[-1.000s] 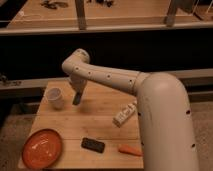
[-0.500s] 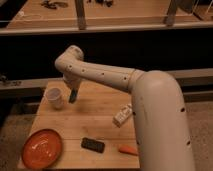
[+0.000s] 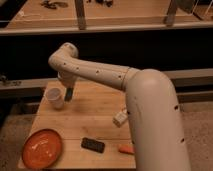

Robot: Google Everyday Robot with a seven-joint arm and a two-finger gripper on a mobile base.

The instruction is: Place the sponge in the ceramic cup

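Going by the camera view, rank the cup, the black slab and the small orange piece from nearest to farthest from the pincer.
1. Cup: right beside the shut pincer, on its left in the view, back left.
2. Black slab: front centre.
3. Orange piece: front right, farthest.

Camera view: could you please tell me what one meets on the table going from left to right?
Orange plate at the front left → ceramic cup further back → gripper, shut, hanging low just right of the cup → flat black object near the front edge → white bottle.
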